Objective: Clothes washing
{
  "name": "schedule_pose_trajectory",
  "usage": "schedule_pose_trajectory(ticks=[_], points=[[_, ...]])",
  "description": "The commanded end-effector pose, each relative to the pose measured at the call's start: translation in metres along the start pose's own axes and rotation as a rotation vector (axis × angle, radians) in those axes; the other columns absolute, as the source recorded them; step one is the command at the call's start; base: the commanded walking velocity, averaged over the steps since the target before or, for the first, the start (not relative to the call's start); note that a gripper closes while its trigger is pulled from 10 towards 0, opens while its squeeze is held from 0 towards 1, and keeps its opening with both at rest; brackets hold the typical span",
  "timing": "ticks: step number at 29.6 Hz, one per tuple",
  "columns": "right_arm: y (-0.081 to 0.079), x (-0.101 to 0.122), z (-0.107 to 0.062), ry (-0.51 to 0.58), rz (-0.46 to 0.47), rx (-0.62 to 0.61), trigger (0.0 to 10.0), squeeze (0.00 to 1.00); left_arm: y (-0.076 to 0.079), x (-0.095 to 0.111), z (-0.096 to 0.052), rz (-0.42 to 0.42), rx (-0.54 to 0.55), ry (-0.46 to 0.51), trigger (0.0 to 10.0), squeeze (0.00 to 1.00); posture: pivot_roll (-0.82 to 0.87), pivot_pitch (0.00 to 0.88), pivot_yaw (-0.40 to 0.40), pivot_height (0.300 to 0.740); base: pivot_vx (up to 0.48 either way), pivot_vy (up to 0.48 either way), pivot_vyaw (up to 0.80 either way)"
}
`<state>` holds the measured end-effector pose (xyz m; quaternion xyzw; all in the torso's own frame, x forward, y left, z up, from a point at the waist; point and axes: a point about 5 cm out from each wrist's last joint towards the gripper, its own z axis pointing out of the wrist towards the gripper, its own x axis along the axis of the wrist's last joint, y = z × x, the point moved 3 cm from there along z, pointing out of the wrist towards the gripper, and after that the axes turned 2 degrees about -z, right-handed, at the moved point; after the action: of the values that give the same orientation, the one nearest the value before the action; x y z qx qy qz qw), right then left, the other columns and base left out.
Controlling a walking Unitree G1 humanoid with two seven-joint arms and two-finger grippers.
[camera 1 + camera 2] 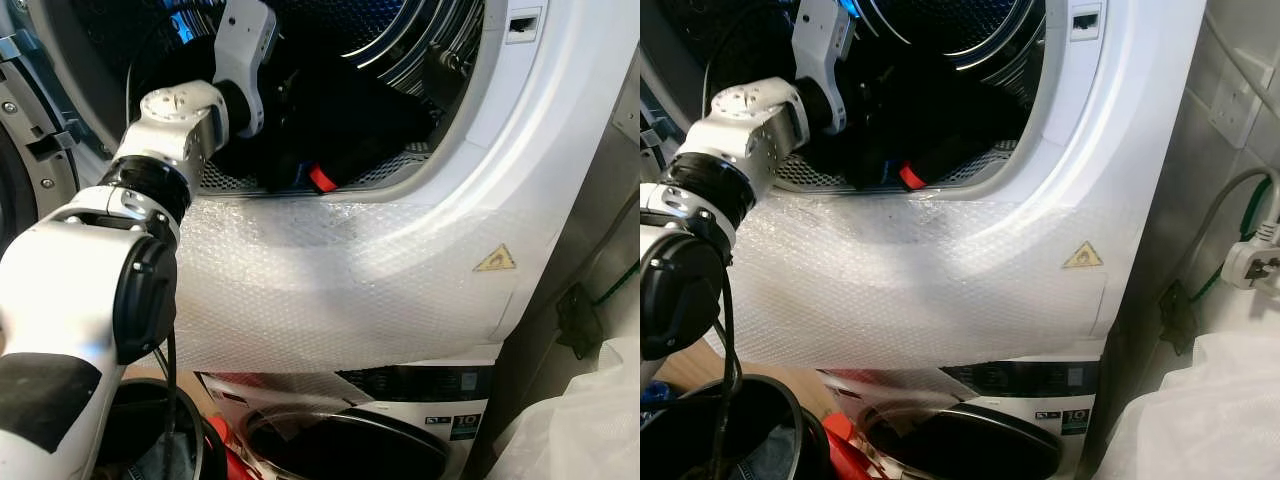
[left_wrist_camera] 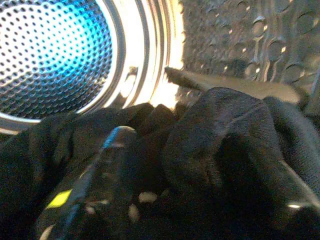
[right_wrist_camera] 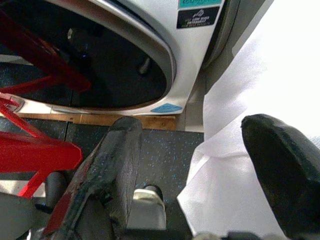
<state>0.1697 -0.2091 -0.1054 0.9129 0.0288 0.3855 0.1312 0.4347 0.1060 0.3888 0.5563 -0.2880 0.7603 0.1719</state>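
Reaching through the round opening of the upper machine (image 1: pixel 560 150), the left arm (image 1: pixel 175 125) has its wrist inside the drum (image 2: pixel 55 55); the left gripper (image 2: pixel 107 165) sits buried among the dark clothes (image 2: pixel 220 150), one black finger (image 2: pixel 117 145) lying on the fabric, and whether the fingers are spread or pinching cloth cannot be told. The clothes lie heaped on the drum floor just behind the door lip; a red tag or patch (image 1: pixel 322 179) shows at the front edge of the heap, close to the perforated rim. The drum's back wall glows blue and stands clear behind the pile. Bubble wrap (image 1: pixel 340 290) covers the machine's front panel below the opening, reaching down to the top of the lower machine (image 1: pixel 400 420); a yellow warning triangle (image 1: pixel 495 259) sits on the panel to the right. The open door (image 1: pixel 30 150) hangs at the left, close beside the arm's elbow. To the right a grey wall carries a plug (image 1: pixel 1252 262) and green cable (image 1: pixel 1230 250); white plastic sheeting (image 1: pixel 1200 420) lies bunched below it. The right gripper (image 3: pixel 200 165) hangs low by the lower machine's door, fingers spread and holding nothing, above dark speckled floor (image 3: pixel 165 150); a red frame (image 3: pixel 35 145) stands beside it.
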Motion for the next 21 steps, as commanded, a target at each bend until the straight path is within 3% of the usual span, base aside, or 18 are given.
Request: schedule_pose_trajectory(ticks=[1, 10, 15, 21], points=[[-0.008, 0.002, 0.001, -0.003, 0.004, 0.022, 10.0, 0.0, -0.008, 0.017, -0.004, 0.012, 0.011, 0.043, 10.0, 1.0, -0.17, 0.02, 0.159, 0.74, 0.0, 0.0, 0.0], [-0.009, 0.01, 0.004, 0.009, 0.001, 0.028, 10.0, 0.0, -0.014, 0.036, -0.007, 0.038, 0.028, 0.099, 10.0, 1.0, -0.16, 0.008, 0.154, 0.74, 0.0, 0.0, 0.0], [-0.01, 0.012, 0.005, 0.01, -0.003, 0.036, 10.0, 0.0, -0.014, 0.044, -0.01, 0.021, -0.006, 0.137, 10.0, 1.0, -0.15, 0.007, 0.148, 0.74, 0.0, 0.0, 0.0], [-0.013, 0.014, 0.006, 0.011, -0.004, 0.044, 10.0, 0.0, -0.012, 0.059, -0.012, 0.057, -0.037, 0.188, 10.0, 1.0, -0.13, 0.006, 0.144, 0.74, 0.0, 0.0, 0.0]])
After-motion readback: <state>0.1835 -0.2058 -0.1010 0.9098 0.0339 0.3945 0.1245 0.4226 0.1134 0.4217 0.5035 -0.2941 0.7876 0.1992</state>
